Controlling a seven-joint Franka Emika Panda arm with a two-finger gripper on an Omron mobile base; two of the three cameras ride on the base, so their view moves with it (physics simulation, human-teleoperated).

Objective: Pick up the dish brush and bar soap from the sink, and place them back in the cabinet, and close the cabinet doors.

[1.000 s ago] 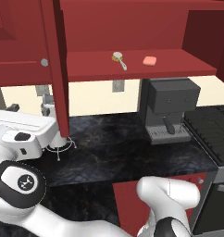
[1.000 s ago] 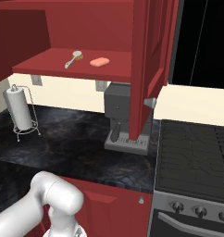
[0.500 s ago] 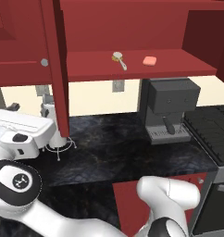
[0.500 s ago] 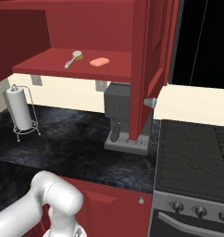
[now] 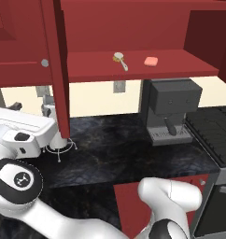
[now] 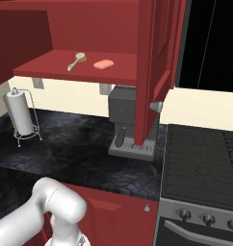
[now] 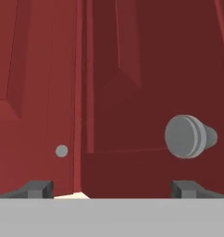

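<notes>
So we had the dish brush [image 5: 120, 60] and the bar soap [image 5: 151, 61] both sitting on the red shelf of the cabinet [image 5: 133, 70], not in any sink. From the left base camera the brush lay with its whitish head at about 11 o'clock and its thin handle running toward 5, and the soap sat just beside it at 3 o'clock, not touching. The right base camera showed the same pair, brush [image 6: 76, 61] to the 9 o'clock side of the soap [image 6: 103, 64].

The cabinet doors were both swung open. We saw the left door [image 5: 53, 70] edge-on in the left base view, and the right door [image 6: 154, 67] standing out toward us in the right base view.

Our gripper [image 7: 111, 187] was up close to a dark red door panel in the hand view, fingers spread wide with nothing between them. A round silver knob stuck out of that panel at roughly 2 o'clock from the gripper.

Down on the black counter [image 6: 80, 149] we also had a grey coffee machine [image 5: 172, 109] below the shelf and a paper towel holder [image 6: 20, 115] well apart from it.
</notes>
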